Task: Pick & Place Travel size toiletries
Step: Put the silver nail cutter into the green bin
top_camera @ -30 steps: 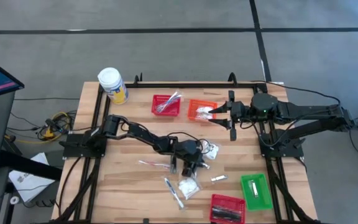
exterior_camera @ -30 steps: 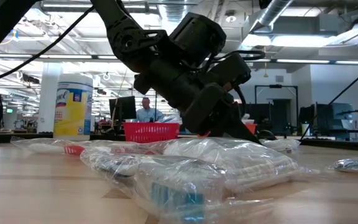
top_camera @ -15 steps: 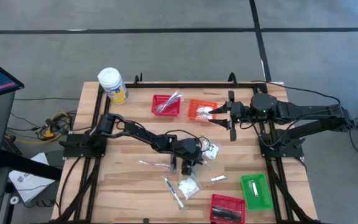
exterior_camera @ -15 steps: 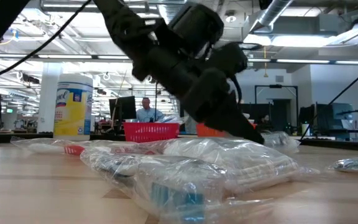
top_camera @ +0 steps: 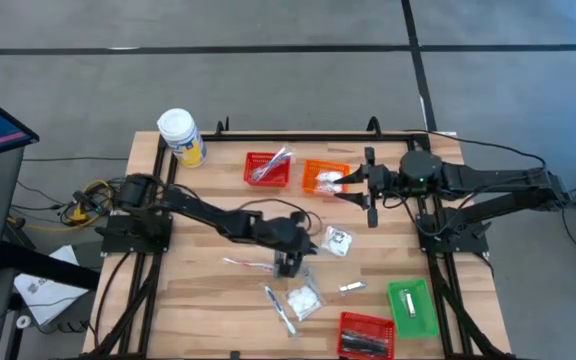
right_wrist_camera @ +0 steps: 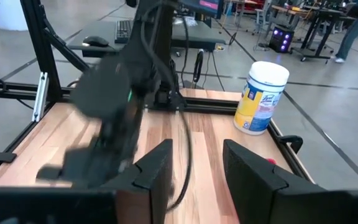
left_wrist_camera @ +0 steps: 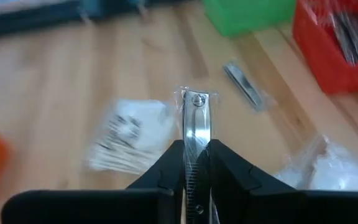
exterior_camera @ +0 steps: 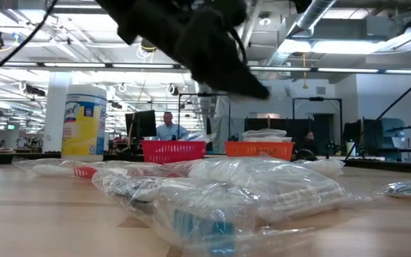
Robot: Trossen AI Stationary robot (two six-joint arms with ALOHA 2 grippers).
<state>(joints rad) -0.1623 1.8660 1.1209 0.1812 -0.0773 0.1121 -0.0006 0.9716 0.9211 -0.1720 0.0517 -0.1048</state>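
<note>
Partly done: some packets already in the red basket (top_camera: 267, 168) and orange basket (top_camera: 324, 177). Left hand (left_wrist_camera: 196, 163) clenched on a silver nail clipper (left_wrist_camera: 196, 124), lifted above the worktop (top_camera: 198, 290); beneath and beside it, 1 cotton-swab packet (left_wrist_camera: 126, 133) and others still loose. Right hand (right_wrist_camera: 194, 168) released, empty, waiting beside the orange basket.

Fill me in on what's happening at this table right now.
The left gripper, over the middle of the table, is shut on a slim silver stick in a clear wrapper, lifted off the wood. The right gripper hangs open beside the orange basket, which already holds a packet. Loose packets lie on the wood, with a red basket near the back edge and a green basket and another red one at the front.
</note>
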